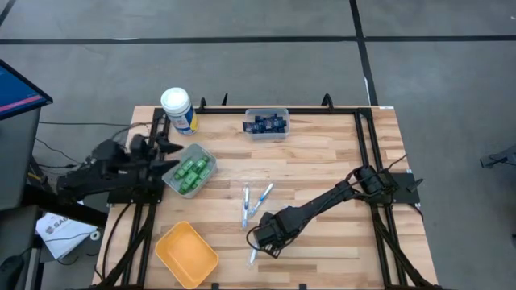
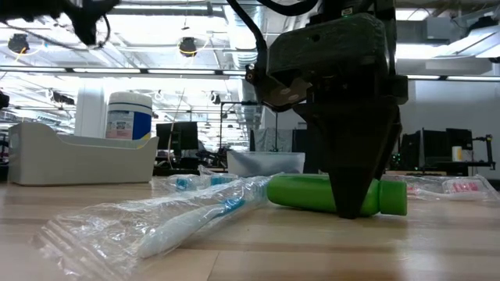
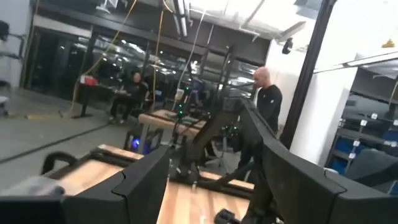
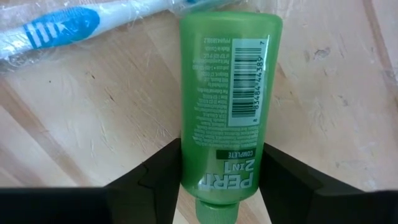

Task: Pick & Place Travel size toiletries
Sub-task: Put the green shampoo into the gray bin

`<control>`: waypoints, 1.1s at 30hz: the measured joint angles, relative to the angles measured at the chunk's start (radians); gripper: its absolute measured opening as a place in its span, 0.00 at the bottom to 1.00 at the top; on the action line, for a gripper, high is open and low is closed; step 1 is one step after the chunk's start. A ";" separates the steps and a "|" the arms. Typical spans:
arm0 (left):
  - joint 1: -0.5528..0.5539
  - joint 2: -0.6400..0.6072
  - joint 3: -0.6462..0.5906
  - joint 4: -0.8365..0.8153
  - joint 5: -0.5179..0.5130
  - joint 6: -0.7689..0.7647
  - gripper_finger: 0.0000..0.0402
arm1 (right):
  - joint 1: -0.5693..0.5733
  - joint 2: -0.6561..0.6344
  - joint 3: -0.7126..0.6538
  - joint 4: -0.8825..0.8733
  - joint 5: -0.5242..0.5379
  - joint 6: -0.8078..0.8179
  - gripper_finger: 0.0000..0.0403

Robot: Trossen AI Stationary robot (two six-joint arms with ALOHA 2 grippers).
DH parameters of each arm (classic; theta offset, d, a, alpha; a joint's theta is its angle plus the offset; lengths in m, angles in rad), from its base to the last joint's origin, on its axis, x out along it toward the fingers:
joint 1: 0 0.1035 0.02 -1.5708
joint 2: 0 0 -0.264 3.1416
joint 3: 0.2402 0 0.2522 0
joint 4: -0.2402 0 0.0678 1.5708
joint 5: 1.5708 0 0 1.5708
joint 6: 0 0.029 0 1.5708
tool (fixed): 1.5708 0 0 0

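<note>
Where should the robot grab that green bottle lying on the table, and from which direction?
Probably from straight above, across the narrow lower body near the cap. The green bottle lies flat on the table, so its two long sides are exposed. The right gripper already straddles it there, a finger on each side, closed on it.

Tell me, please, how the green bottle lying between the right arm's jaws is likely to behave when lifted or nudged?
The green bottle looks like smooth moulded plastic, so probably stiff but somewhat slippery. It lies on its side on the table; its rounded body may roll if nudged. Being small, it is likely light. The right gripper straddles its cap end.
</note>
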 joint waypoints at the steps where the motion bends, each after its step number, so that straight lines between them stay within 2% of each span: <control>1: 0.000 0.000 -0.029 0.035 0.000 -0.013 0.63 | 0.000 0.000 0.000 0.000 -0.001 0.000 0.44; 6: 0.000 -0.001 -0.151 0.152 0.000 -0.079 0.63 | -0.001 0.000 0.000 -0.002 -0.013 0.009 0.44; 11: 0.000 -0.001 -0.217 0.222 -0.001 -0.091 0.63 | 0.004 0.000 0.001 -0.003 -0.017 0.013 0.43; 23: 0.000 -0.001 -0.315 0.305 -0.014 -0.154 0.63 | 0.004 0.000 0.001 -0.004 -0.024 0.010 0.42; 33: 0.000 0.005 -0.314 0.331 -0.044 -0.166 0.63 | -0.001 -0.009 0.000 -0.006 -0.028 -0.025 0.43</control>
